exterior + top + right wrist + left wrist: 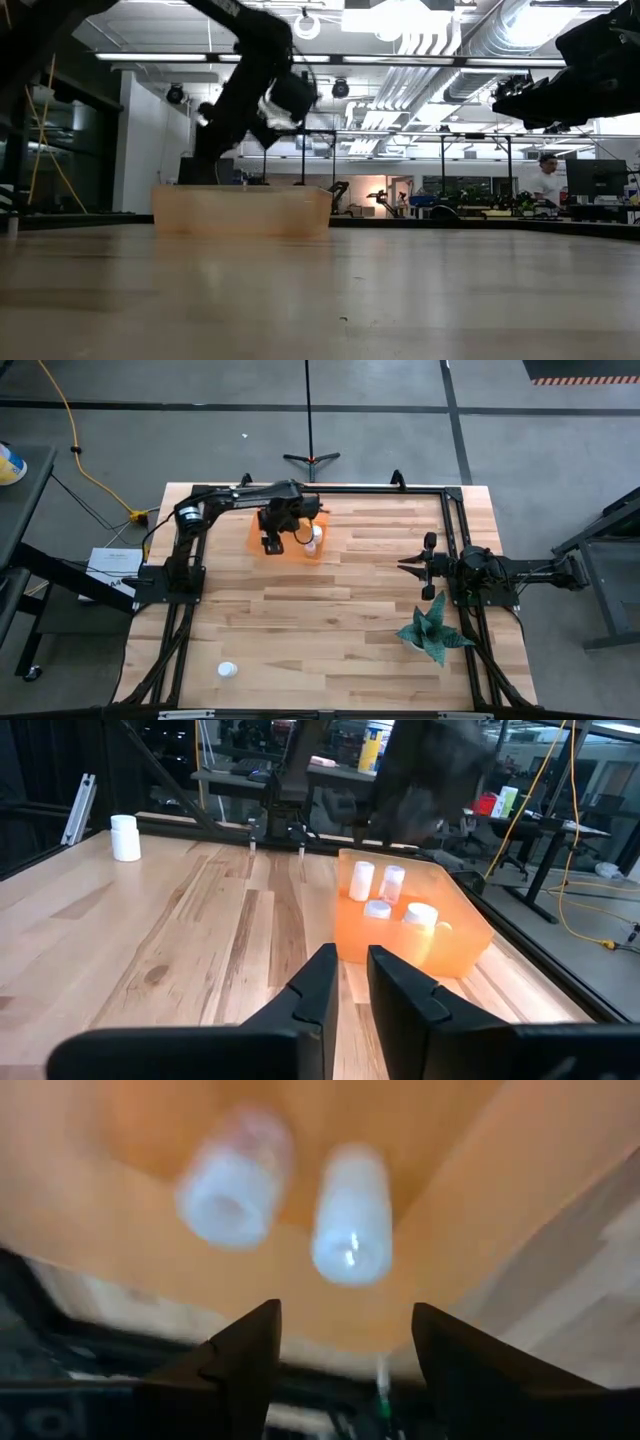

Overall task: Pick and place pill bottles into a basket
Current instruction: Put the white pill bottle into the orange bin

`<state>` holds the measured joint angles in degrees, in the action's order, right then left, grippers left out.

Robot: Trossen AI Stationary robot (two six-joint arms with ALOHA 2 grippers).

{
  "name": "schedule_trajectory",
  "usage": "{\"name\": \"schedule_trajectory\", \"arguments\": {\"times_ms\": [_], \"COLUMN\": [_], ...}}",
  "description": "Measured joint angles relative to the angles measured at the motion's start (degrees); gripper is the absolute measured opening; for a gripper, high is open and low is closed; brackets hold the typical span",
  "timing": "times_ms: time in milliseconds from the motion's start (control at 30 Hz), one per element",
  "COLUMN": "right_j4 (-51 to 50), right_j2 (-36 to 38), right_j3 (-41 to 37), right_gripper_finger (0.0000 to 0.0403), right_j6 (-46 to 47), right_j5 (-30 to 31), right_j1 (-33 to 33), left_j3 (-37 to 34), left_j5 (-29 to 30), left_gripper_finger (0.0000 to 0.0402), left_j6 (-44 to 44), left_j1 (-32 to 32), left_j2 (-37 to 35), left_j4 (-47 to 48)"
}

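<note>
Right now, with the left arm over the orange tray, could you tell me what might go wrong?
1. The open left gripper hangs low over the translucent orange plastic tray; sideways travel could catch its wall or topple the small white-capped pill bottles inside.
2. One white pill bottle sits alone at the wooden table's near-left edge, a long reach.

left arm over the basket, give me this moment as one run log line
left gripper: open, empty, over basket | basket: bottles inside | stray bottle: on table, near edge | right gripper: parked at right side
</note>
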<state>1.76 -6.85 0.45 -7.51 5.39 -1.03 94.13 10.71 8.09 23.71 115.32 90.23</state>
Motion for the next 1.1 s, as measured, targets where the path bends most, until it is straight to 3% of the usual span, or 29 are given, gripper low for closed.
{"name": "schedule_trajectory", "arguments": {"times_ms": [300, 533, 733, 867, 967, 1100], "right_j4": [0.0, 0.0, 0.0, 0.0, 0.0, 0.2], "right_j2": [-0.2, -0.3, -0.3, -0.3, -0.3, -0.3], "right_j3": [0.0, 0.0, 0.0, 0.0, 0.0, 0.0], "right_gripper_finger": [0.0048, 0.0049, 0.0052, 0.0048, 0.0046, 0.005], "right_j6": [-0.2, -0.3, -0.4, -0.2, -0.2, -0.1], "right_j5": [0.0, 0.0, 0.0, 0.0, 0.0, 0.0], "right_j1": [0.0, 0.0, 0.0, 0.0, 0.0, 0.0], "left_j3": [4.9, 4.9, 4.8, 4.8, 4.5, 1.6], "left_j5": [-5.9, -18.9, -20.5, -20.9, -25.1, -30.3], "left_gripper_finger": [0.0262, 0.0262, 0.0262, 0.0262, 0.0262, 0.0262], "left_j6": [-8.9, -19.5, -36.3, -53.8, -67.1, -76.3], "left_j1": [-5.2, -16.1, -29.2, -37.2, -42.1, -47.5], "left_j2": [-6.8, -10.5, -10.6, -9.5, -9.2, -9.2], "left_j4": [-0.2, -0.2, -0.2, -0.2, -0.5, -2.9]}}
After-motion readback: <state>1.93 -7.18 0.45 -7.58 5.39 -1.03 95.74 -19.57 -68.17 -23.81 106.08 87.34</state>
